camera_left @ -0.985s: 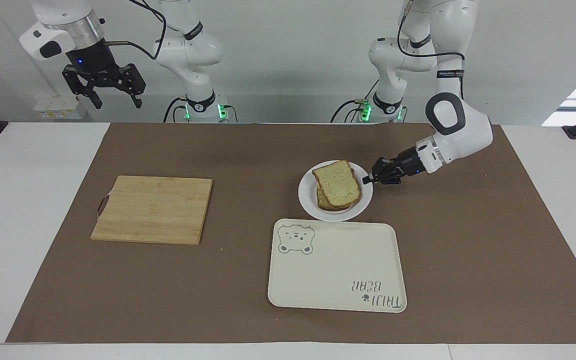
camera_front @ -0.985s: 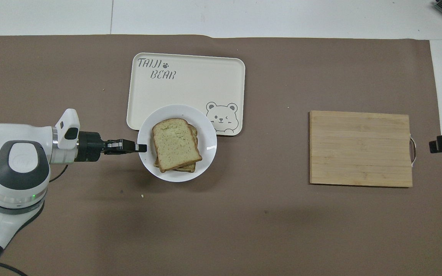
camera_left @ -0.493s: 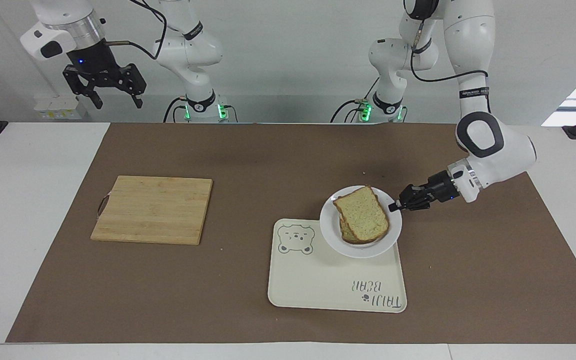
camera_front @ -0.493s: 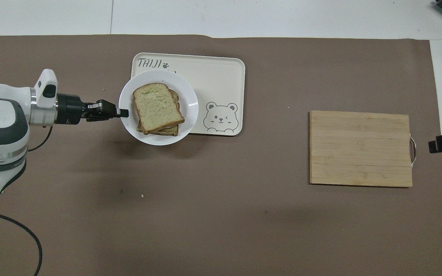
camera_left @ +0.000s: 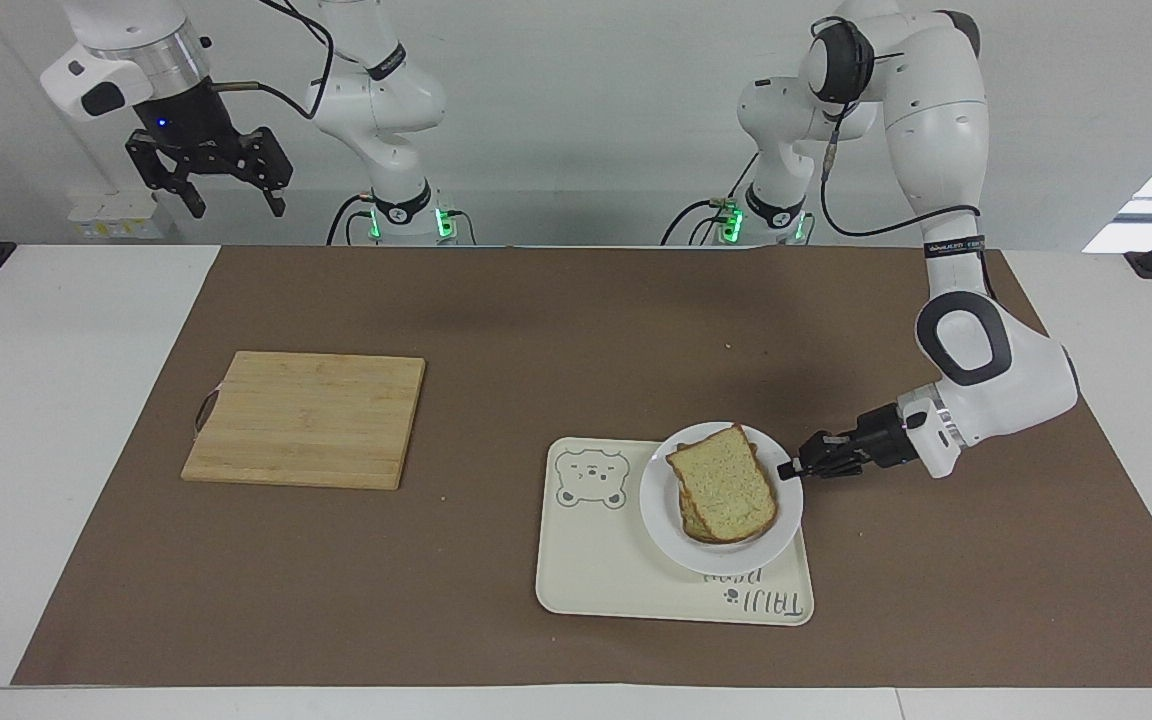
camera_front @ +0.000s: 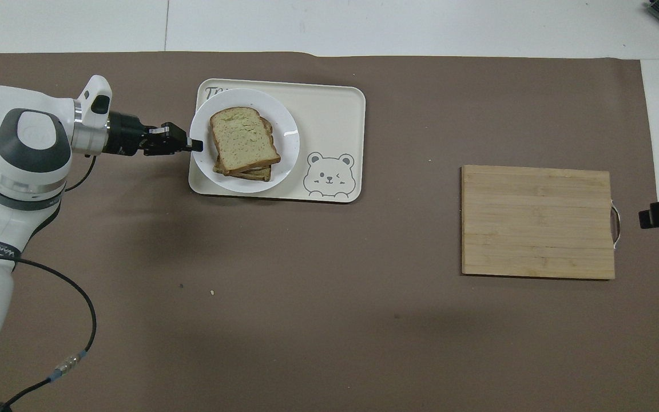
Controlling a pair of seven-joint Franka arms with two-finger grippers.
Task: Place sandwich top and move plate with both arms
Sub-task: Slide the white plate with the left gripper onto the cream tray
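Covering the tray's lettering, plate hides most.

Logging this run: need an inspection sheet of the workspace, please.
Surface: brown mat over white table.
Job's things: pale speckled bread slice tops the stack on small round white plate, over cream bear-printed tray.
Clutter: wooden cutting board; crumbs on the mat.
Grippers: left gripper shut on the plate's rim; right gripper open, raised, waiting.
Cables: black cable trails from the left arm.
Surroundings: white wall.

left arm low, fingers pinched, right arm raised
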